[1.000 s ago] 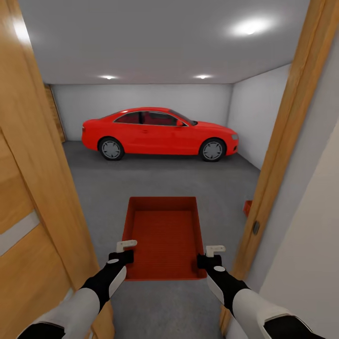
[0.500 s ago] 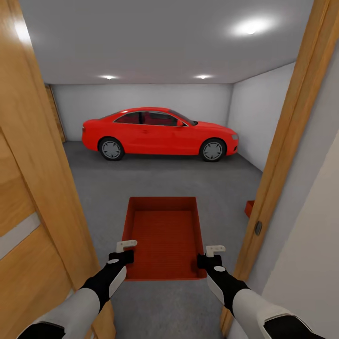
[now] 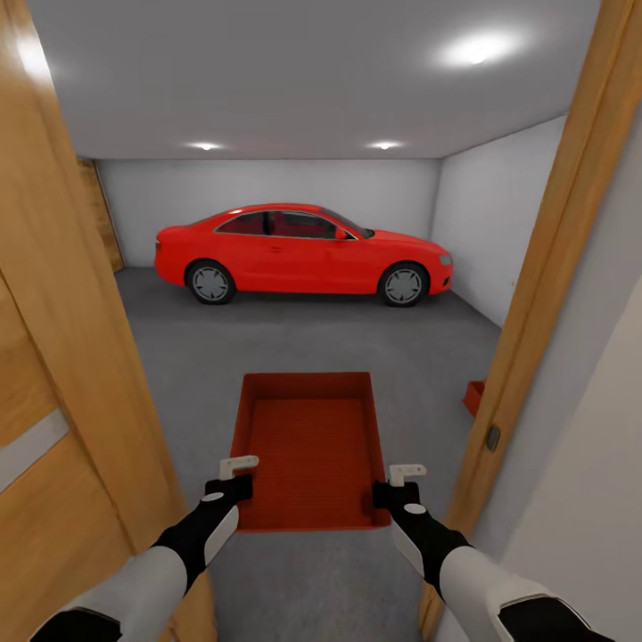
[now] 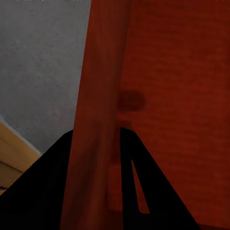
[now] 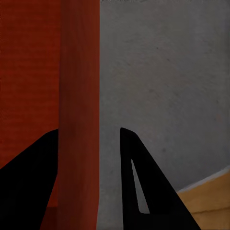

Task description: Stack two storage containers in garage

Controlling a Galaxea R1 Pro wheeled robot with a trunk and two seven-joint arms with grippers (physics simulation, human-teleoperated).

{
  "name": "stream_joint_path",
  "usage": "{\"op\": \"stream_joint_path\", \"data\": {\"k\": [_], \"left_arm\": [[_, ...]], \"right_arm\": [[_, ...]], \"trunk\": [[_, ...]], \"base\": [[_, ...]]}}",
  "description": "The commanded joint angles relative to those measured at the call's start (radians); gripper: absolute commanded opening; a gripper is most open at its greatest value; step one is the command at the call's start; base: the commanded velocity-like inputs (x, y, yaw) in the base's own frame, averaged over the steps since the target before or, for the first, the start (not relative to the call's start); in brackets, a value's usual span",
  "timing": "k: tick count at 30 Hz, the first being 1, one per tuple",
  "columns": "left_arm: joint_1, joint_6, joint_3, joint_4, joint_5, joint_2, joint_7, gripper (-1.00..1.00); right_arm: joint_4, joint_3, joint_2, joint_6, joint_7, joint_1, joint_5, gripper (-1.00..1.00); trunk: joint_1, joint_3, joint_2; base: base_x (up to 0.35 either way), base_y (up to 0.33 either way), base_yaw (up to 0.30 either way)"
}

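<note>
One orange-red storage container point(image 3: 308, 437) hangs level in front of me, above the dark grey garage floor point(image 3: 294, 343). My left gripper point(image 3: 234, 475) is shut on its left wall point(image 4: 98, 96), which runs between the two black fingers point(image 4: 143, 191). Over on the other side, my right gripper point(image 3: 402, 481) is shut on the right wall point(image 5: 79, 96). A corner of the second storage container point(image 3: 473, 397) shows on the floor at the right, partly hidden by the door frame.
I stand in a doorway into the garage. A wooden door point(image 3: 62, 357) is close on the left and a wooden frame post point(image 3: 535, 294) close on the right. A red car point(image 3: 294, 250) is parked across the far end. Grey floor lies between.
The view has crept forward through the doorway: both wooden sides slid outward and a little more of the second container shows. The held container and both grippers keep their place.
</note>
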Motion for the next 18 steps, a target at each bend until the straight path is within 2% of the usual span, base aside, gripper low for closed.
{"op": "stream_joint_path", "data": {"k": [1,11,12,18], "left_arm": [[-0.001,0.005,-0.003,-0.008,0.002,0.001,0.010,-1.00],[-0.001,0.005,-0.005,-0.009,0.004,0.001,0.010,-1.00],[-0.001,0.005,0.045,-0.013,-0.065,0.001,0.010,-1.00],[-0.001,0.005,0.045,-0.013,-0.065,0.001,0.010,-1.00]], "right_arm": [[0.004,0.014,0.000,-0.003,-0.005,-0.001,-0.014,-1.00],[0.004,0.009,0.000,-0.004,-0.006,-0.001,-0.009,-1.00],[0.004,0.027,0.000,-0.004,-0.006,0.000,-0.043,-1.00],[0.004,0.027,0.000,-0.003,-0.005,-0.001,-0.043,-1.00]], "trunk": [[0.001,-0.002,-0.002],[0.001,-0.002,-0.002],[0.001,-0.002,-0.002],[0.001,-0.002,-0.002]], "base": [[0.260,0.000,0.000],[0.311,0.000,0.000],[0.321,0.000,0.000],[0.321,0.000,0.000]]}}
